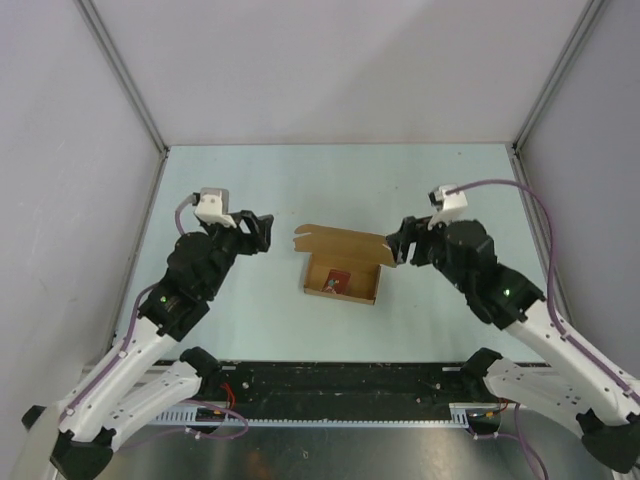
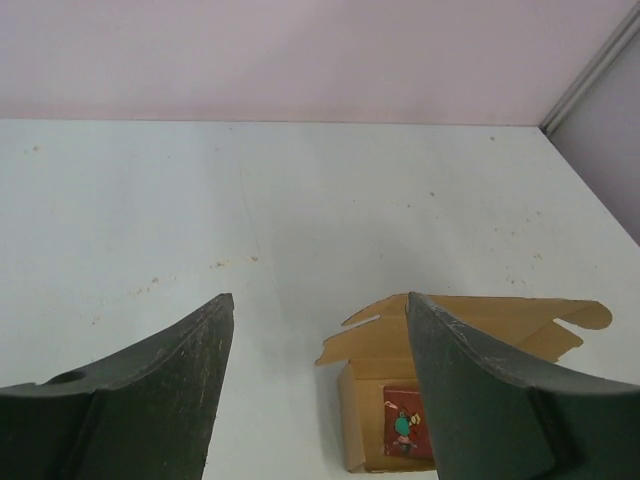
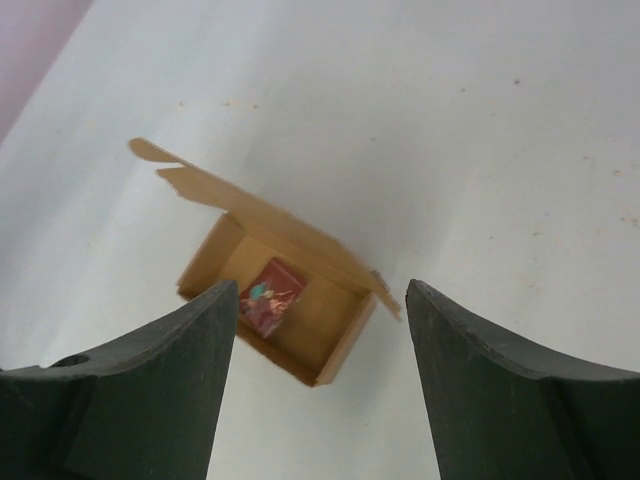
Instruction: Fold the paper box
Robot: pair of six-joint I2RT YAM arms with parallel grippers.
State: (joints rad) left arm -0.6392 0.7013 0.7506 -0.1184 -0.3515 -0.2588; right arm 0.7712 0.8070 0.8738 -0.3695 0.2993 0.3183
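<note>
Nearest the lens, at the near edge of the table (image 1: 250, 190), stand the left arm (image 1: 190, 275) and the right arm (image 1: 490, 280), both reaching inward over the pale surface. The paper box (image 1: 342, 270) lies about midway between the left and right edges, slightly closer to the near edge than to the far one. It sits between the left gripper (image 1: 262, 232), which is near its left end but apart from it, and the right gripper (image 1: 397, 245), which is just beside its right end. Both grippers are released, with the jaws spread wide and nothing between them. The wrist views show the box lying beyond the fingertips, not gripped. The box's long axis runs roughly parallel to the near edge, with the right end a little nearer that edge. The tray opens upward. Its lid (image 1: 335, 240) is hinged along the far long wall and stands raised, leaning toward the far edge, with a tab projecting at each end. A small dark red item (image 1: 336, 281) rests on the tray floor. By judgement, the tray walls are formed and the step in hand is closing. The next move calls for a fingertip behind the lid to swing it toward the near wall, while the end tabs are turned inward and the other gripper steadies the tray against sliding.
</note>
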